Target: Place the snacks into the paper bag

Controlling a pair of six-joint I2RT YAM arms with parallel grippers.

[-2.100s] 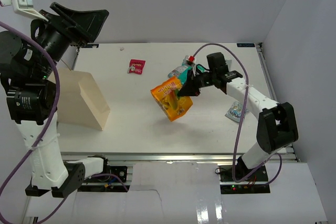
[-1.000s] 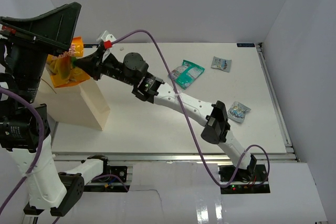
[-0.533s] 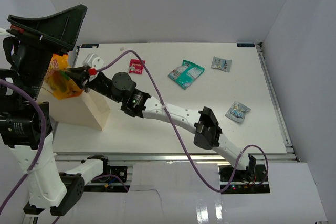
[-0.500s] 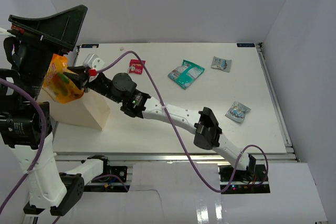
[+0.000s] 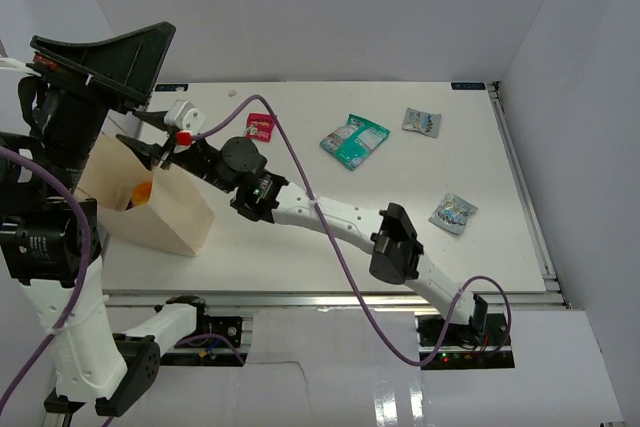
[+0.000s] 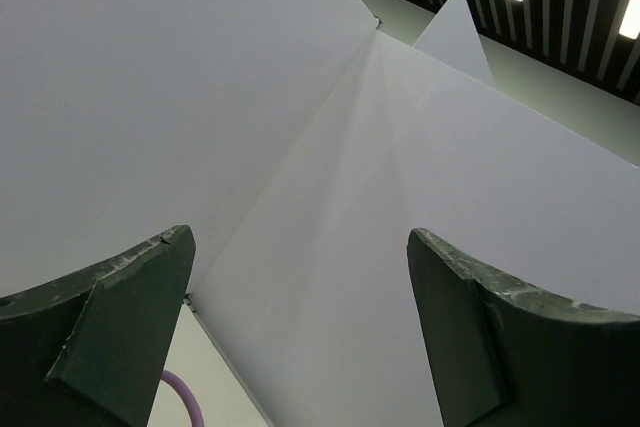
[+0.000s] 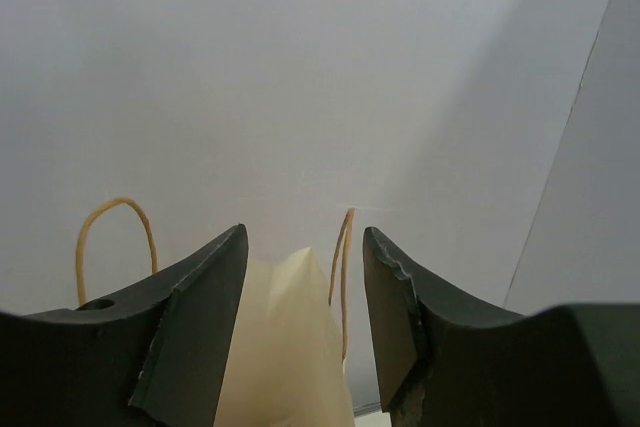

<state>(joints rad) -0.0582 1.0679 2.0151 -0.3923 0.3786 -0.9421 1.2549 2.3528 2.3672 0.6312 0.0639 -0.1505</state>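
Note:
The cream paper bag (image 5: 170, 215) stands open at the table's left. The orange snack (image 5: 143, 192) lies inside it, only partly showing. My right gripper (image 5: 142, 135) hovers over the bag's mouth, open and empty; in the right wrist view the bag's top (image 7: 285, 347) and a tan handle (image 7: 343, 267) show between its fingers (image 7: 200, 327). The red snack (image 5: 260, 127), the teal-and-white one (image 5: 354, 140) and two silver-blue ones (image 5: 421, 121) (image 5: 452, 213) lie on the table. My left gripper (image 5: 150, 47) is raised high at the left, open, facing the wall (image 6: 300, 237).
The right arm (image 5: 330, 217) stretches diagonally across the table from its base at the near right, with its purple cable (image 5: 290, 162) looping above it. White walls close in the back and right sides. A metal rail (image 5: 350, 297) runs along the near edge.
The right gripper carried the orange snack from mid-table to the bag, then opened. The packet dropped from between its fingers into the bag. The left arm stayed raised.

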